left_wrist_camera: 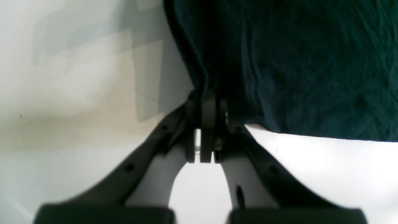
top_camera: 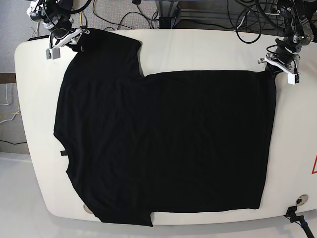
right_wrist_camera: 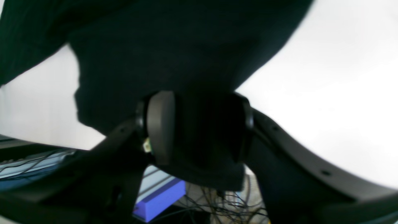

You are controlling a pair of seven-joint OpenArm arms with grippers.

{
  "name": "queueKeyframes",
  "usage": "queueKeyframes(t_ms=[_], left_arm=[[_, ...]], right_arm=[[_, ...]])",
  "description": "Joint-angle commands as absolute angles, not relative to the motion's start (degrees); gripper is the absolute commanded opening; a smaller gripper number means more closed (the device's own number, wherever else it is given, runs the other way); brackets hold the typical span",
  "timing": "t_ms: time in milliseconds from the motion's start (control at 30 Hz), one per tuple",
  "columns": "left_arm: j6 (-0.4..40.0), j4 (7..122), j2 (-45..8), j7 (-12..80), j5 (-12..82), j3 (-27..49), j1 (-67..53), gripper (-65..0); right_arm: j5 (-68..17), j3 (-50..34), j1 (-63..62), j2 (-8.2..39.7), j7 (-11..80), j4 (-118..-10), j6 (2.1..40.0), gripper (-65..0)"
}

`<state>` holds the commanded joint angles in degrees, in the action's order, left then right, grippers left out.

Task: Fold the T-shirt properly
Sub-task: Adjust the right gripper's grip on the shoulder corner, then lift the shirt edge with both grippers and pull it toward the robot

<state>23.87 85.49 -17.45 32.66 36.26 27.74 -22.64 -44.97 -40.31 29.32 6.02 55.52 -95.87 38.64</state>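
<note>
Jaws on the left arm are pinched on a far corner of the shirt, at its bottom edge, while the right jaws are spread apart with cloth between them, near the shoulder and sleeve. The shirt lies spread out on the desk, with its neck end toward the right arm. To do this step well, the right jaws should likely close on a good bit of cloth, but not scrape the desk. Then both arms could lift together, gently, and bring the far side over the near side, keeping the cloth pulled straight so it does not bunch up. Both arms reach in from the far side, one at each end, with their jaws low and pointing down.
</note>
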Motion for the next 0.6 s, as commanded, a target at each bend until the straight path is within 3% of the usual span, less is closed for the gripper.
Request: queueKeyframes(t_ms=[233, 300, 433, 600], left_arm=[[23.87, 85.49, -17.45, 32.66, 36.26, 27.74, -22.64, -63.8], [23.87, 85.49, -17.45, 32.66, 36.26, 27.74, -22.64, -63.8], [23.87, 85.49, -17.45, 32.66, 36.26, 27.74, -22.64, -63.8], [23.96, 85.49, -17.45, 32.66, 36.26, 27.74, -22.64, -63.8]], right_arm=[[-42.59, -40.40, 29.14, 6.20, 55.16, -95.87, 38.55, -39.4], [-40.92, -40.40, 28.97, 6.11, 55.16, -95.87, 38.55, -44.6], [-40.48, -40.40, 28.35, 6.11, 55.16, -95.87, 38.55, -65.0], [-40.66, -40.31, 28.44, 6.11, 55.16, -95.96, 38.55, -65.0]])
